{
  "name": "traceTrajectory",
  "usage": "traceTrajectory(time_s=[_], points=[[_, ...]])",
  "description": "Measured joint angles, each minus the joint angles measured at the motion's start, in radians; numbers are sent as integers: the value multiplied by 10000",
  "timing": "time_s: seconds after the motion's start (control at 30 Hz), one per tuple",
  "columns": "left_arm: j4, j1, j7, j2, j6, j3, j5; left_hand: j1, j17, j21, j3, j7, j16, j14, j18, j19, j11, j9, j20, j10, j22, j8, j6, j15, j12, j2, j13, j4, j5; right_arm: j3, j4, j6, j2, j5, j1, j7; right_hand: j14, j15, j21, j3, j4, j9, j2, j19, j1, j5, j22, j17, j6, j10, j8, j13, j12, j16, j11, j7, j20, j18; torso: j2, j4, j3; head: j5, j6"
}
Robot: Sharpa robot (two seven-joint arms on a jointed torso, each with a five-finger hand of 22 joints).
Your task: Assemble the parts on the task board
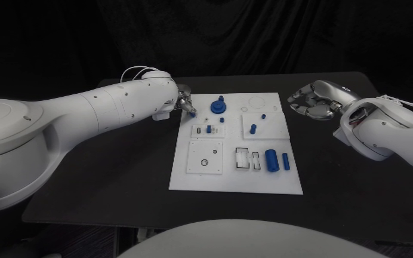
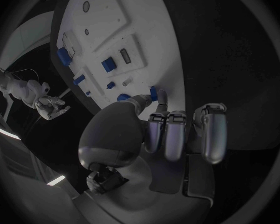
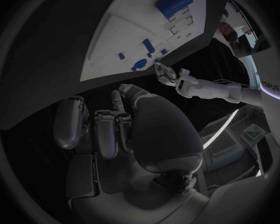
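The white task board lies in the middle of the black counter, and the assembly looks only partly done. Near the board's far edge a blue round part with a stem stands upright, and two small blue pegs stand in the middle plates. Near the board's right edge, toward the near end, a blue cylinder and a slimmer blue bar lie flat beside two rectangular slots that appear unfilled. The round recess at the far right corner and the ring outline on the near left plate also look vacant, so by my judgement several placements remain.

The left hand sits at the board's far left corner. In the left wrist view its thumb and a fingertip pinch a small blue part, with the other fingers curled in beside it; the part is held just over the board's corner.

The right hand hangs above the counter off the board's right edge, near the far end, apart from the board. Its fingers are curled inward and it holds nothing.
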Motion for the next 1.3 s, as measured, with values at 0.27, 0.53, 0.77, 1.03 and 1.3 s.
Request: traceTrajectory(time_s=[0.27,0.53,0.77,1.03,1.3], points=[[435,-1,107,-318,-239,0,8,-22,0,0,132,-4,0,0,0,0,0,1,0,0,0,-1,73,0,0,-81,0,-57,-1,0,7,34,-29,89,0,-12,0,0,0,0,0,1,0,0,0,0,0,0,0,0,0,0,0,0,0,0,0,0,-4,5,4,2,0],[1435,-1,278,-938,-710,0,772,-11,0,-36,161,-52,0,0,0,0,0,0,0,0,0,-1,126,0,0,-199,-1,-31,-2,0,27,73,-111,122,0,-44,0,0,0,0,0,1,0,-36,0,0,0,0,0,0,0,0,-41,0,0,0,36,0,-8,14,4,3,0],[2630,-2,287,-1657,-1039,-3,1431,-62,0,-37,188,-37,0,0,0,0,0,0,0,0,0,-1,177,0,0,-251,0,-4,-4,-1,49,116,-170,135,-1,-82,0,0,-39,0,0,1,0,-36,0,0,0,0,0,0,0,0,-41,1,0,0,36,0,-10,21,4,7,0],[3661,-2,183,-2207,-1354,-4,1740,-130,0,-37,481,-89,0,0,0,0,0,-3,0,0,0,-2,236,0,0,-318,-1,-102,-184,-1,62,158,-211,144,-1,-109,0,0,-39,2,-3,1,0,-36,0,0,0,0,0,0,0,0,-49,1,0,0,36,1,-7,29,3,58,0],[4031,-10,-43,-2405,-1548,-4,1870,-156,0,-37,491,-73,0,0,1,0,0,-7,0,0,0,-3,251,0,0,-343,-1,-112,-200,-1,62,193,-213,150,-3,-119,0,0,-43,27,-28,1,42,-36,-42,0,0,0,0,0,0,1,-107,-6,0,0,36,0,-1,50,-7,94,0]])
